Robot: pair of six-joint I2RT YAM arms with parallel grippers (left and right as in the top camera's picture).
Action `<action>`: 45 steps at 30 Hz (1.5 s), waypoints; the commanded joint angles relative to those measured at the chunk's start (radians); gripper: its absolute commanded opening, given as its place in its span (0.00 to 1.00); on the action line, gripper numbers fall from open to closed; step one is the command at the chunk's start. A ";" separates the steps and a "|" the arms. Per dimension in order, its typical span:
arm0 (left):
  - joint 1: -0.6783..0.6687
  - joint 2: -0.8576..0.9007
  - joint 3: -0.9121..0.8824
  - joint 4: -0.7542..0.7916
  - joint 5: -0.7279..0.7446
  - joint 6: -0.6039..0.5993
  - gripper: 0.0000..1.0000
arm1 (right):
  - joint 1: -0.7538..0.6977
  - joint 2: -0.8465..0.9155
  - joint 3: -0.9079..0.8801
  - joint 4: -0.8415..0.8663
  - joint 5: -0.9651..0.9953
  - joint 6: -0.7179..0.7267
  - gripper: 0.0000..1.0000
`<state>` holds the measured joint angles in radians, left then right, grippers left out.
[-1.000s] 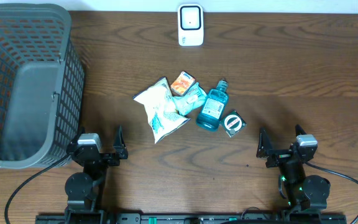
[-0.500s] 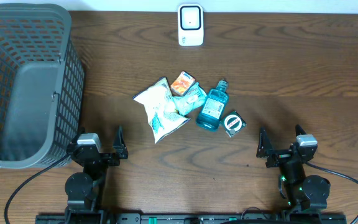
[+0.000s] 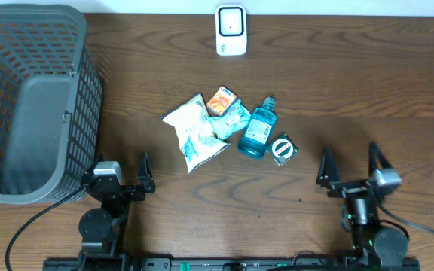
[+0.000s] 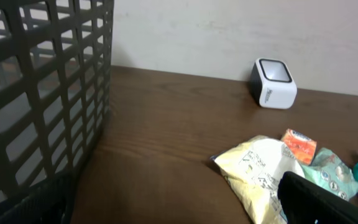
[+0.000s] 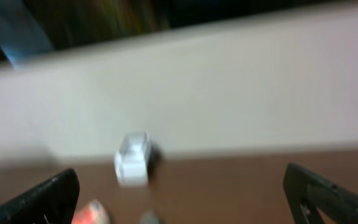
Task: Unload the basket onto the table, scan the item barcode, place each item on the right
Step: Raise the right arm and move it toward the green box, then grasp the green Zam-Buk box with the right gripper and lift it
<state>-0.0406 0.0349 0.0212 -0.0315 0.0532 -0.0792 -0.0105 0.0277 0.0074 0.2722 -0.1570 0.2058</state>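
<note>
The white scanner (image 3: 231, 30) stands at the table's far edge, also in the left wrist view (image 4: 273, 83) and blurred in the right wrist view (image 5: 133, 159). The items lie in a cluster mid-table: a pale snack bag (image 3: 194, 132), an orange box (image 3: 221, 99), a teal packet (image 3: 236, 117), a blue bottle (image 3: 258, 129) and a small black packet (image 3: 282, 148). My left gripper (image 3: 119, 173) sits open near the front edge, left of the cluster. On the right, my right gripper (image 3: 350, 162) is open and holds nothing, below and right of the black packet.
A large dark mesh basket (image 3: 29, 105) fills the left side of the table and rises close beside my left gripper (image 4: 179, 211). The basket's wall (image 4: 42, 93) blocks the left of that wrist view. A pale wall runs behind the table.
My right gripper has swung and shifted to the right, its fingers now pointing up the table; its wrist view is smeared by motion. The left arm and the items have not moved.
</note>
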 commanded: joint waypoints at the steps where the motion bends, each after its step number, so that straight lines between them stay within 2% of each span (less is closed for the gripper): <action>1: -0.003 0.002 -0.017 -0.034 -0.002 -0.008 0.98 | 0.006 -0.006 -0.002 0.145 -0.011 0.071 0.99; 8: -0.003 0.002 -0.017 -0.034 -0.002 -0.008 0.98 | 0.006 0.018 -0.002 0.284 0.038 0.086 0.99; 13: -0.003 0.002 -0.017 -0.034 -0.002 -0.008 0.98 | 0.006 0.129 0.008 0.433 0.050 0.086 0.99; 20: -0.003 0.002 -0.017 -0.034 -0.002 -0.008 0.98 | 0.006 0.467 0.127 0.534 -0.022 0.117 0.99; 23: -0.003 0.002 -0.017 -0.034 -0.002 -0.008 0.98 | 0.006 0.691 0.242 0.544 -0.101 0.124 0.99; 25: -0.003 0.002 -0.017 -0.034 -0.002 -0.008 0.98 | 0.006 0.779 0.286 0.545 -0.173 0.159 0.99; 28: -0.003 0.002 -0.017 -0.034 -0.002 -0.008 0.98 | 0.006 0.927 0.354 0.563 -0.270 0.288 0.99; 29: -0.003 0.002 -0.017 -0.034 -0.002 -0.008 0.98 | 0.009 1.001 0.376 0.563 -0.284 0.344 0.99; 32: -0.003 0.002 -0.017 -0.034 -0.002 -0.008 0.98 | 0.023 1.095 0.384 0.573 -0.300 0.361 0.99; 40: -0.003 0.002 -0.017 -0.034 -0.002 -0.008 0.98 | 0.017 1.107 0.385 0.546 -0.361 0.359 0.99; 42: -0.003 0.002 -0.017 -0.034 -0.002 -0.008 0.98 | 0.046 1.122 0.409 0.531 -0.412 0.274 0.99; 45: -0.003 0.002 -0.017 -0.034 -0.002 -0.008 0.98 | 0.134 1.156 0.554 0.264 -0.389 0.144 0.99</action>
<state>-0.0414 0.0395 0.0216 -0.0326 0.0536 -0.0792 0.0433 1.1481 0.4267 0.6861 -0.5175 0.4984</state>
